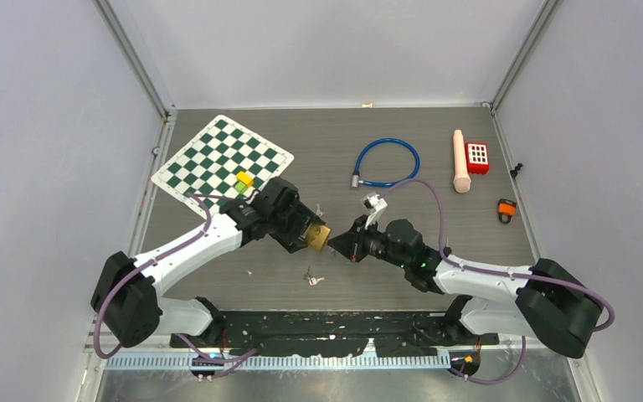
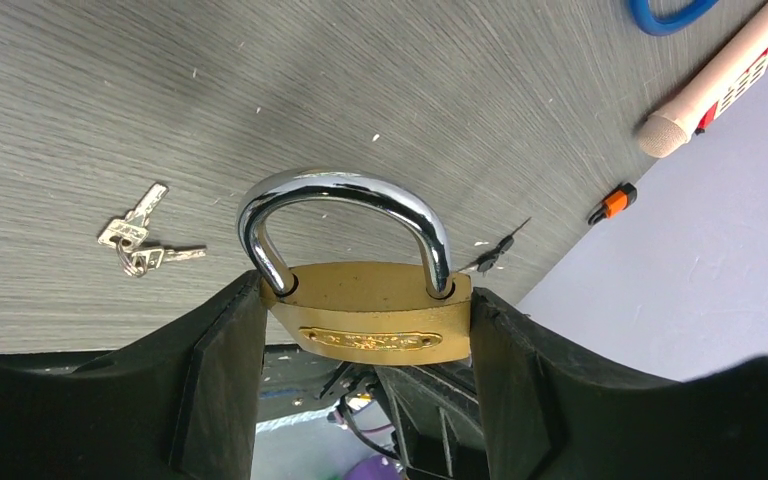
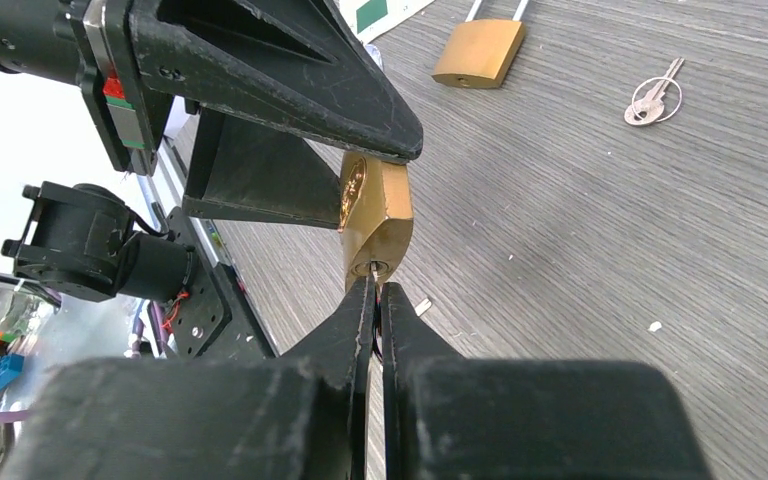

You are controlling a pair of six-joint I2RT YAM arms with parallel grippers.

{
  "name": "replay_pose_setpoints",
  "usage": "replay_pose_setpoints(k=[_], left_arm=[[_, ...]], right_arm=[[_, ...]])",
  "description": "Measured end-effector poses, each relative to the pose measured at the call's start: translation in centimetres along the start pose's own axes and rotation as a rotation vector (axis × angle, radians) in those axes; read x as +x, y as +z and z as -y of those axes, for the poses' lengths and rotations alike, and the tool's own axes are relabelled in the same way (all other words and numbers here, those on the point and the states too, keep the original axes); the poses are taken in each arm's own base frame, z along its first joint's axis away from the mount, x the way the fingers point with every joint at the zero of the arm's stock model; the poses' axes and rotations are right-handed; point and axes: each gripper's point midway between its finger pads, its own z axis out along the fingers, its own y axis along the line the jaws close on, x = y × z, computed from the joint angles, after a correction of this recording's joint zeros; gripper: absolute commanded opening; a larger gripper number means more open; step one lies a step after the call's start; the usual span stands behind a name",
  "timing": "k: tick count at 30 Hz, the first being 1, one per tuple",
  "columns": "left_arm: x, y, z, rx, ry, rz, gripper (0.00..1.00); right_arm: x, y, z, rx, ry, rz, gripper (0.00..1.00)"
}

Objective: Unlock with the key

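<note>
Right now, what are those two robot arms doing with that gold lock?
The left gripper holds the padlock by its sides, its loop closed. The right gripper is shut on a key, mostly hidden, with its tips right at the keyhole. Spare keys lie on the table.

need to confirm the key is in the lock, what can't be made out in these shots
- Right wrist view: any key is hidden between the shut right gripper fingers at the keyhole of the held padlock.
- Left wrist view: the keyhole is behind the padlock body.
- Top view: that contact is too small.
- Right wrist view: the second padlock has its shackle cut off by the top edge.
</note>
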Motion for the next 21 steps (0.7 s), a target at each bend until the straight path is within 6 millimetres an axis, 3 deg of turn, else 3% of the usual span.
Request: replay_pose_setpoints(k=[11, 21], left_arm=[[-0.4, 0.3, 0.5, 0.02, 0.019, 0.044, 0.0], [0.0, 0.5, 2.8, 0.242, 0.064, 0.047, 0.0]], right_arm=[[-0.3, 0.8, 0.5, 0.006, 0.001, 0.038, 0.05], [-2.1, -0.2, 1.8, -0.075, 0.25, 0.109, 0.05]])
